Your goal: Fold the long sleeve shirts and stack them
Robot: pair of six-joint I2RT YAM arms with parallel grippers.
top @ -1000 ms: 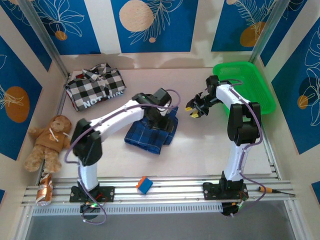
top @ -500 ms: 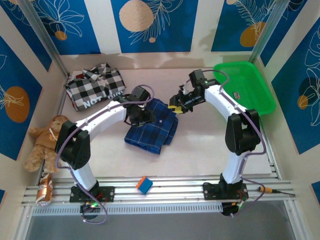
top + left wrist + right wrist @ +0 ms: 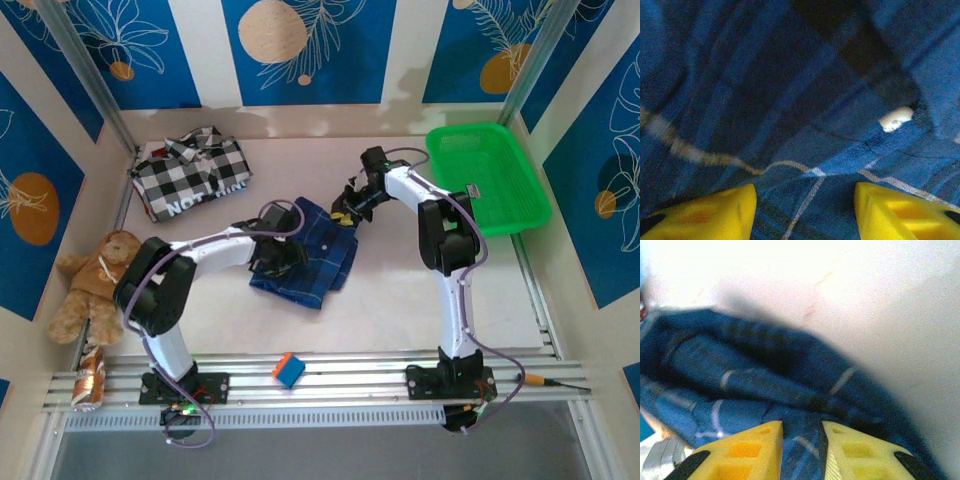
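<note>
Reaching the plaid shirt point(image 3: 740, 385) at its far edge, the right hand point(image 3: 801, 445) has its fingers nearly together on the cloth; a second ago it hung beside the basket point(image 3: 500, 170). With fingers apart, the left hand point(image 3: 805, 212) presses the shirt's left part, having shifted leftward. The shirt lies mid-desk point(image 3: 400, 290); the checked shirt point(image 3: 190, 180) is far left.

The pale table point(image 3: 400, 290) held a dark blue plaid shirt point(image 3: 322, 268) centrally; a checked shirt point(image 3: 190, 182) far left; a green basket point(image 3: 538, 203) far right; a teddy bear point(image 3: 95, 282) at the left.
</note>
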